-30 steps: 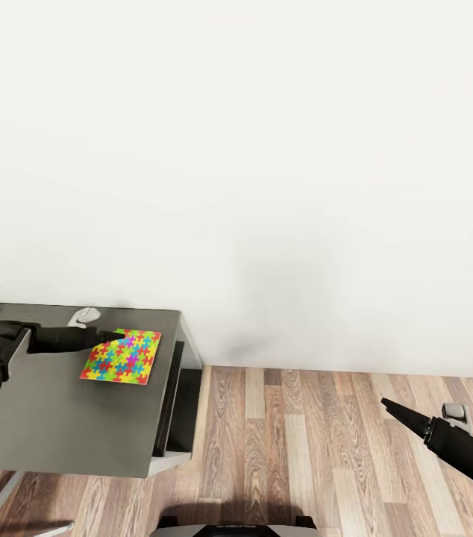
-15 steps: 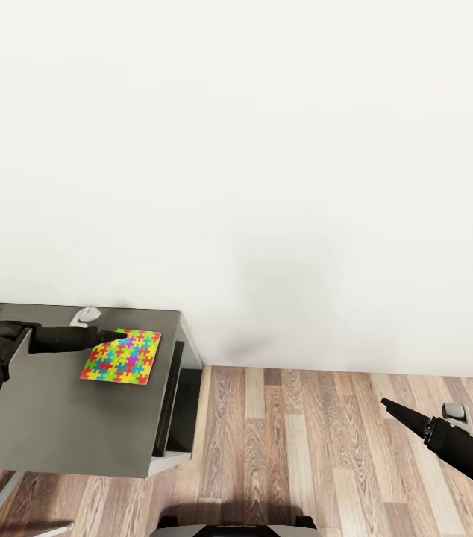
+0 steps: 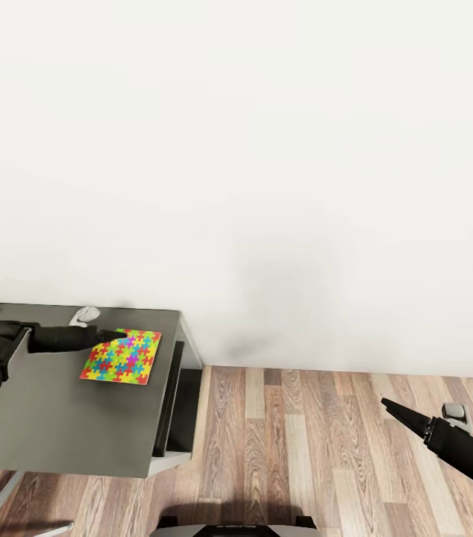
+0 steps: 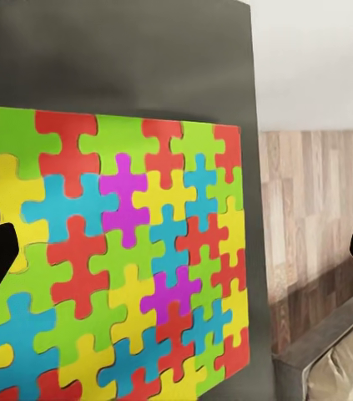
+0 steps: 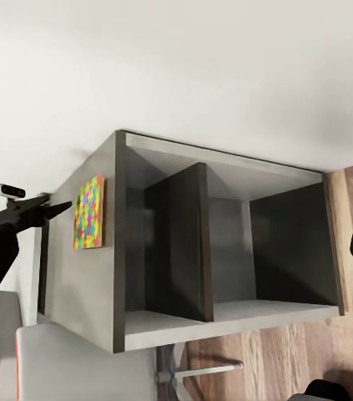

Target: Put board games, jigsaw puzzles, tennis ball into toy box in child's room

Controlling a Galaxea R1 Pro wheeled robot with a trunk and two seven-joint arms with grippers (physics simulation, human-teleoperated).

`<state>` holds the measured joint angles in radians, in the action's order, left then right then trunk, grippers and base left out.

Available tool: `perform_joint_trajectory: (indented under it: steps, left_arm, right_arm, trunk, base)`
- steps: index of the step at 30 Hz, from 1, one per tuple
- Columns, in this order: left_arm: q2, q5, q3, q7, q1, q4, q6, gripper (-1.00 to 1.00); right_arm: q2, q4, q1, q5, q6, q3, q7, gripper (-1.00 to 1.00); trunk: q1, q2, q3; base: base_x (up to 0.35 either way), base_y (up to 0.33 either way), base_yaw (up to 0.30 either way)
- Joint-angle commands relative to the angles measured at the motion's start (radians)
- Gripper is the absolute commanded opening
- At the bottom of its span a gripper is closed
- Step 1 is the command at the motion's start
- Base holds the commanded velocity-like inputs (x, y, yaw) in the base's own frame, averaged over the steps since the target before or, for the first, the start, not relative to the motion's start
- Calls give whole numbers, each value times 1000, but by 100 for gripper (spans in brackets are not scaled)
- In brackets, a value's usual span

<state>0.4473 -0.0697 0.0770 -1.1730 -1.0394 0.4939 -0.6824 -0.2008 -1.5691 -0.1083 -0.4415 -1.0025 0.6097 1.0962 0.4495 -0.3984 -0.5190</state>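
One jigsaw puzzle point(image 3: 121, 356), a small flat square in a multicoloured mosaic, lies on top of a low dark grey cabinet point(image 3: 57, 418) near its right end. My left gripper point(image 3: 117, 337) hovers at the puzzle's far left edge. In the left wrist view the puzzle point(image 4: 118, 267) lies spread between the two fingertips of this gripper point(image 4: 176, 255), which stand wide apart, open. My right gripper point(image 3: 395, 409) hangs open and holding nothing over the wooden floor, far to the right. The toy box, board games, tennis ball, bed and table are out of view.
A white wall point(image 3: 266, 149) stands right behind the cabinet. In the right wrist view the cabinet point(image 5: 218, 242) has two open compartments in its front. Wooden floor point(image 3: 304, 447) stretches to the right of it. My base point(image 3: 229, 526) is at the lower edge.
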Motion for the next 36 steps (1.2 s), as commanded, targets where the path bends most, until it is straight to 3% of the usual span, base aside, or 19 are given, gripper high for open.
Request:
perform_joint_trajectory:
  steps: [1, 6, 19, 27, 36]
  left_arm:
    - [1, -7, 7, -7, -1, 2, -9, 100]
    - [12, -8, 13, -23, -1, 14, -9, 100]
    - [95, -10, 15, -64, -1, 94, -28, 100]
    - [118, -10, 14, -60, -1, 98, -34, 100]
    - [124, -11, 11, -21, -1, 92, -35, 100]
  right_arm:
    - [0, 0, -1, 1, -4, 1, 4, 100]
    - [0, 0, -1, 1, -4, 1, 4, 100]
    - [0, 0, -1, 1, -4, 1, 4, 100]
    - [0, 0, -1, 1, -4, 1, 4, 100]
    - [0, 0, -1, 1, -4, 1, 4, 100]
  trunk:
    - [1, -2, -1]
    - [1, -2, -1]
    - [1, -2, -1]
    - [1, -2, -1]
    - [1, -2, -1]
  base:
    - [0, 0, 0]
    - [0, 0, 0]
    - [0, 0, 0]
    - [0, 0, 0]
    - [0, 0, 0]
